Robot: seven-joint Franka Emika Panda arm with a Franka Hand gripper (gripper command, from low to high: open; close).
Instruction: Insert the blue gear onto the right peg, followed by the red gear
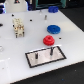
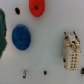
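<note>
Plate [image 1: 45, 56]: nearest the exterior camera, a black-framed grey rectangle is seen lying flat on the table [image 1: 70, 45].
Table: a white surface is seen carrying everything, the largest thing in view.
Blue gear [image 1: 53, 29]: it is seen lying flat on the table, beyond the plate and well apart from it; in the wrist view [image 2: 21, 37] it is shown whole, with a dark hub.
Red gear [image 1: 48, 40]: it is seen flat on the table between the blue gear and the plate, touching neither; in the wrist view [image 2: 36, 7] it is cut by the frame edge.
Pale block [image 1: 19, 27]: a cream, ribbed part is seen toward the exterior view's left.
Right peg [image 1: 52, 50]: a thin dark post is seen upright on the plate, bare.
Progress: nothing is judged done; both gears are left to be lifted and threaded, blue first.
Fingers: only part of one is shown, at the wrist view's left edge, so their state cannot be told.
Hard to make out: gear teeth and the plate's shorter stub are blurred.
</note>
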